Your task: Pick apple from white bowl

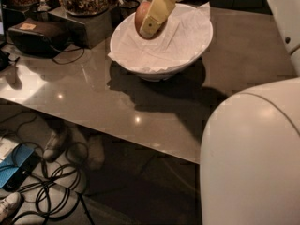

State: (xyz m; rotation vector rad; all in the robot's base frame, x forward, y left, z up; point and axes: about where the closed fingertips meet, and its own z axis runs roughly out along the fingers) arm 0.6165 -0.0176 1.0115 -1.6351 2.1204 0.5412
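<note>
By the table's (117, 107) far edge, the claw (149, 25) clasped the apple (140, 14) over the white bowl (157, 72). The likely next move was a straight lift clear.

The small red-and-yellow apple (142, 14) is pinched tight in the gripper (144, 27) at the top middle, over the big, paper-lined white bowl (161, 71)

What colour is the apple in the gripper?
The apple is reddish-brown, held by the gripper over the white bowl; seen in the camera view.
</note>
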